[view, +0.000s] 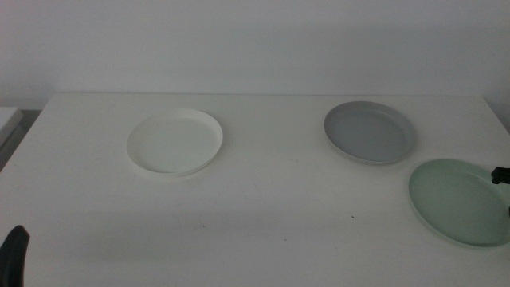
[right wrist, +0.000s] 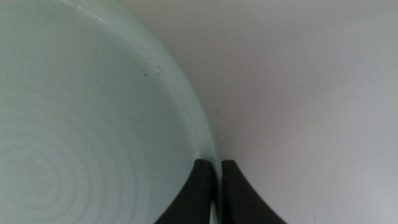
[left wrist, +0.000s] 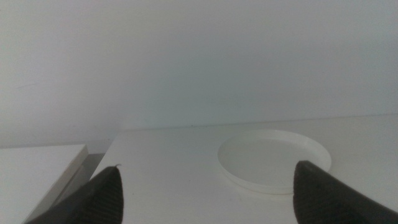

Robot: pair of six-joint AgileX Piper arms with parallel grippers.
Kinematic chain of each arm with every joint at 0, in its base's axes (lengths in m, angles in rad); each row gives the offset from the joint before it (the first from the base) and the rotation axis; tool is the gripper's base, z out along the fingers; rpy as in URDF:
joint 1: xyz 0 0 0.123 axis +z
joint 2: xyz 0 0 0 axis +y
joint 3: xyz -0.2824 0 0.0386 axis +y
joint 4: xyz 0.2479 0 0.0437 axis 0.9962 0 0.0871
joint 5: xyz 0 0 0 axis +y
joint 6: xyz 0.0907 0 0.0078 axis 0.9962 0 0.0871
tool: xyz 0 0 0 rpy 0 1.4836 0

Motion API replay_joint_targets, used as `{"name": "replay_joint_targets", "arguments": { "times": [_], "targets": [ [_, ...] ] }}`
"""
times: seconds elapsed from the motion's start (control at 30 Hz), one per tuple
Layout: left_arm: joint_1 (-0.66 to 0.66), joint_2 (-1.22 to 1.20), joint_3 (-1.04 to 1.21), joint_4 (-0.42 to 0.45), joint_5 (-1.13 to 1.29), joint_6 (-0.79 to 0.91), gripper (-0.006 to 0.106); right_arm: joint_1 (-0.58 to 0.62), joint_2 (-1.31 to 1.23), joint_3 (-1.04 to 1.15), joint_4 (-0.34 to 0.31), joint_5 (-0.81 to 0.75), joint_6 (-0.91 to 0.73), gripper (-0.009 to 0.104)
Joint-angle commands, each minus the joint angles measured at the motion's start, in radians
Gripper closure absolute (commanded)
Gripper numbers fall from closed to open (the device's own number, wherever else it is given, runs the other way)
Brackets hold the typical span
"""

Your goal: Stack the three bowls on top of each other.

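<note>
The middle view looks forward and down over the whole table [view: 263,215] from a distance, taking in the white bowl [view: 175,142], grey bowl [view: 370,131] and mint green bowl [view: 460,201]. The left wrist view sits low, facing across the table toward the back wall, sharing the white bowl [left wrist: 274,160]. The right wrist view is pressed very close, apparently looking steeply down on the mint green bowl [right wrist: 87,118].

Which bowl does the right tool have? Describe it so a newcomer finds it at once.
On the white table, look to the near right edge. The pale mint green, shallow round plastic bowl lies there, nearer than the grey bowl; the right tool pinches its rim.
</note>
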Motion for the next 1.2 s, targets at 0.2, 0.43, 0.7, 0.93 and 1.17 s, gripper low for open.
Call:
{"name": "replay_joint_targets", "arguments": {
  "times": [0.2,0.43,0.7,0.93,1.17],
  "targets": [
    [0.0,-0.003,0.0,-0.006,-0.009,-0.001,0.007,0.003,-0.252,-0.026,0.04,0.15,0.018,0.097],
    [0.0,-0.003,0.0,-0.006,-0.009,-0.001,0.007,0.241,-0.268,-0.164,0.169,0.246,0.085,0.097],
    [0.0,-0.003,0.0,-0.006,-0.009,-0.001,0.007,0.549,-0.01,-0.311,0.313,0.134,0.085,0.097],
    [0.0,-0.003,0.0,-0.006,-0.009,-0.001,0.007,0.632,0.169,-0.416,0.326,0.123,0.087,0.097],
    [0.0,-0.003,0.0,-0.006,-0.009,-0.001,0.007,0.632,0.208,-0.418,0.346,0.118,0.084,0.097]
  ]
}}
